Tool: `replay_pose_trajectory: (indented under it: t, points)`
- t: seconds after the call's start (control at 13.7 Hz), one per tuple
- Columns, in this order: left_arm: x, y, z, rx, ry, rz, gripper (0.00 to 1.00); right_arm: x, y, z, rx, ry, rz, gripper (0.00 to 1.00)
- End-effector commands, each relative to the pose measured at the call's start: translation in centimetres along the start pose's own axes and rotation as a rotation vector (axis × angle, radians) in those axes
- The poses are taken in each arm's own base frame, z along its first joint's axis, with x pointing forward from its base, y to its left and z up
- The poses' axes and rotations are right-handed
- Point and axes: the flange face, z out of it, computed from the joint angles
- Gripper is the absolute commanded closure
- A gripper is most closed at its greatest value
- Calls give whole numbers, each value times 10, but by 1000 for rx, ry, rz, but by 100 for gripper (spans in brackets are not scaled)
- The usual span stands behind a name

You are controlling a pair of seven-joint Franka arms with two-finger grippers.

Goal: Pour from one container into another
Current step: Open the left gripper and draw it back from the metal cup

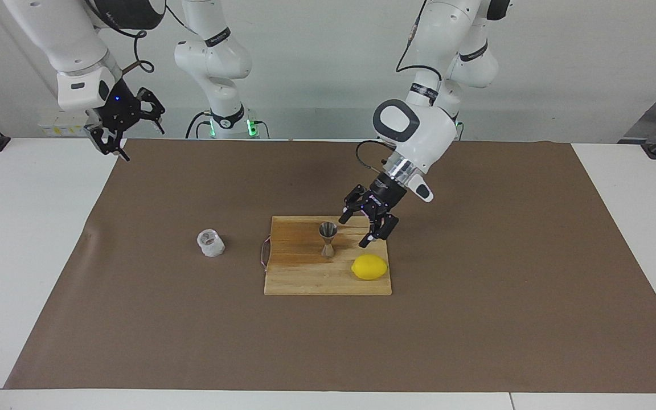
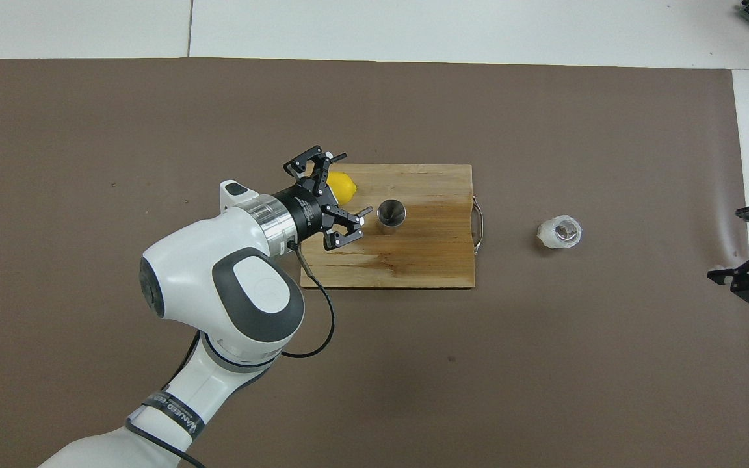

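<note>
Overhead view shows the faceted glass cup (image 2: 560,233), likely rigid, slick and breakable, best gripped across its sides, alone toward the right arm's end of the tabletop (image 2: 413,32), while the steel jigger (image 2: 391,214) stands on the cutting board (image 2: 426,260) beside the wide-open left gripper (image 2: 341,192), and the right gripper (image 1: 126,128) hangs wide and empty.

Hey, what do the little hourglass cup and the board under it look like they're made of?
Jigger: probably polished steel, grey and shiny. Cutting board: likely wood, with visible grain, a darker patch and a metal handle.

Shiny steel jigger (image 1: 328,239), faceted glass cup (image 1: 210,243), wooden board (image 1: 305,279).
</note>
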Motion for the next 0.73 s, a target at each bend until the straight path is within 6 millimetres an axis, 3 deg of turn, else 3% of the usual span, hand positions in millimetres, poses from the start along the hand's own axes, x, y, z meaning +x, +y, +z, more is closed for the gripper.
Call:
replay_pose_trajectory:
  t: [0.0, 0.15, 0.44, 0.58, 0.66]
  points:
    - [2, 27, -20, 72, -9, 107, 0, -14, 0, 23, -12, 71, -139, 0]
    - [1, 54, -32, 162, 12, 242, 0, -16, 6, 39, 8, 148, -173, 0]
    - [-13, 96, -61, 299, 144, 544, 0, -37, 40, 105, 95, 295, -332, 0]
    - [-5, 127, -88, 336, 160, 545, 0, -56, 63, 153, 156, 394, -366, 0]
    - [1, 145, -107, 360, 156, 537, 0, -54, 67, 168, 162, 421, -395, 0]
